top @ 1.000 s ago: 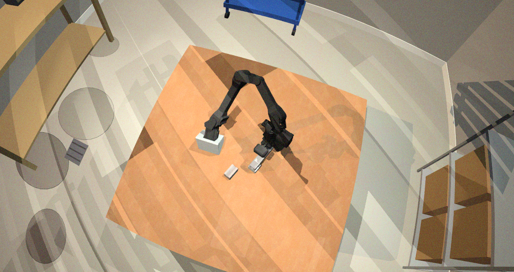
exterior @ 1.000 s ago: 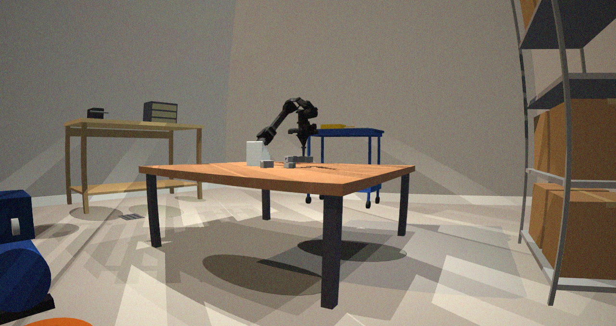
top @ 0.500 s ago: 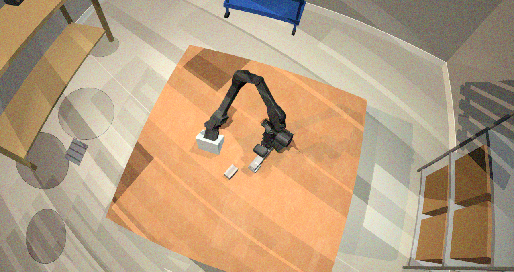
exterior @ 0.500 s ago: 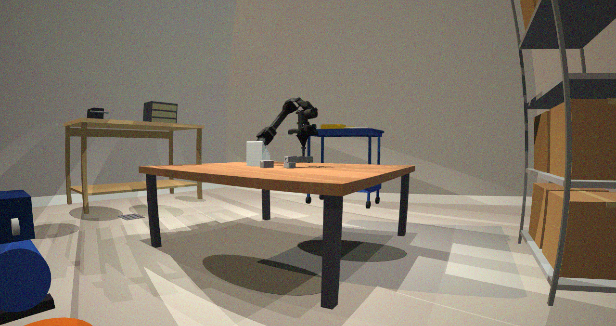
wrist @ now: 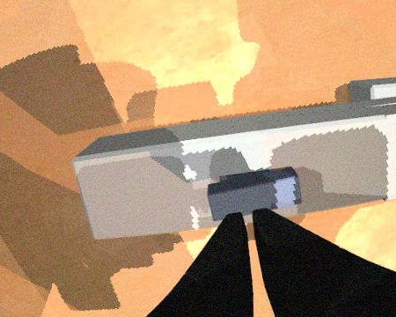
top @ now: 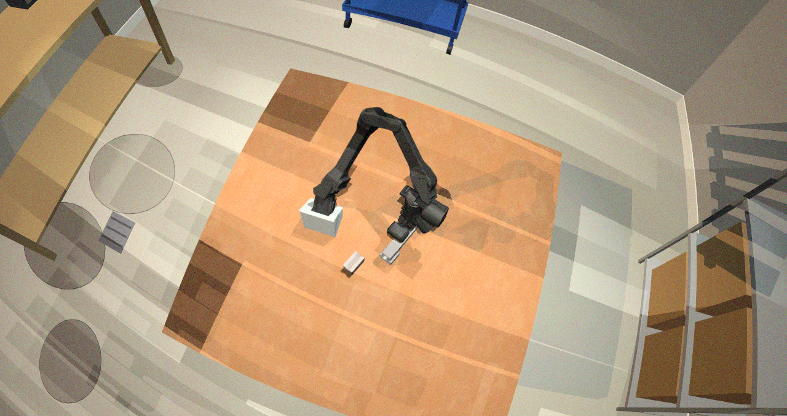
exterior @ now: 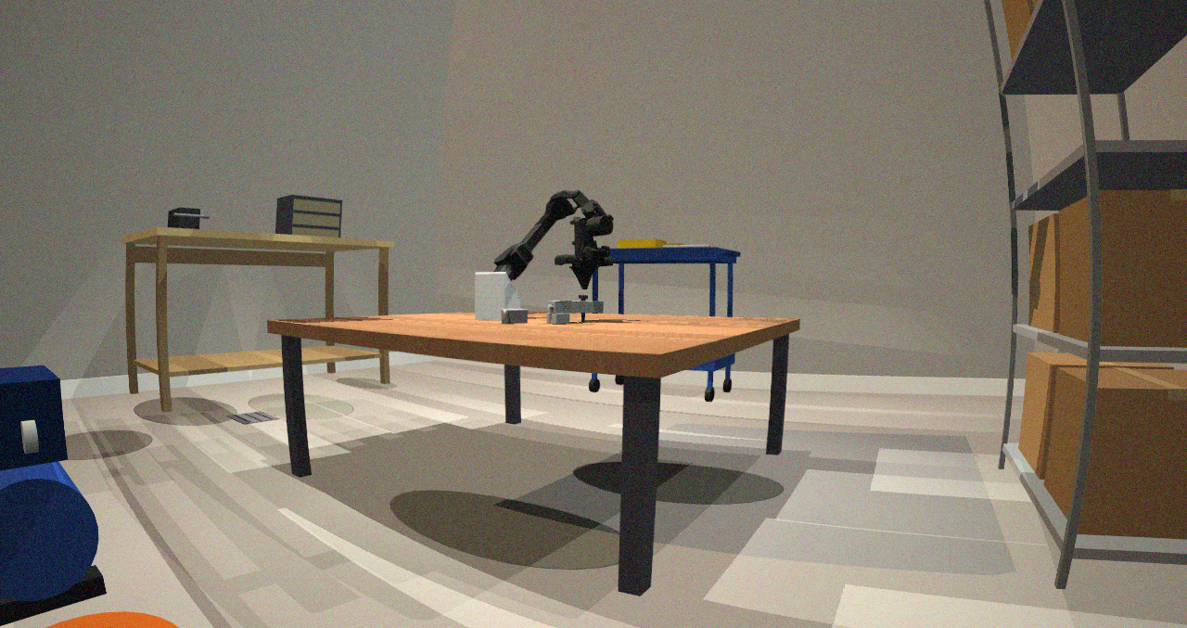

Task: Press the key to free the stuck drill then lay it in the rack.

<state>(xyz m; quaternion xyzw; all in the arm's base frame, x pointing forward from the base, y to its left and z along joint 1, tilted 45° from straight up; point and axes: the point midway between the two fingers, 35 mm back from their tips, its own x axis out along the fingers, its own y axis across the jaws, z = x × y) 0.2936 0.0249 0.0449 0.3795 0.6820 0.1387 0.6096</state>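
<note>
A long grey housing [wrist: 134,194] [top: 390,250] [exterior: 562,310] lies flat on the wooden table [top: 385,331] [exterior: 530,341]. A small dark key [wrist: 253,194] stands on its top face. My gripper [wrist: 248,225] [top: 397,231] [exterior: 583,286] points straight down, with its fingertips just at the key's near edge. The fingers are nearly together with only a thin slit between them and nothing in it. I cannot make out the drill itself. A small grey rack [top: 353,261] [exterior: 514,315] lies on the table to the left of the housing.
The arm's white base block [top: 320,219] [exterior: 491,294] stands behind the rack. A small grey piece [wrist: 377,90] shows beyond the housing's right end in the wrist view. Off the table are a blue cart [top: 404,3], a wooden bench [exterior: 248,242] and shelves with boxes [exterior: 1104,259].
</note>
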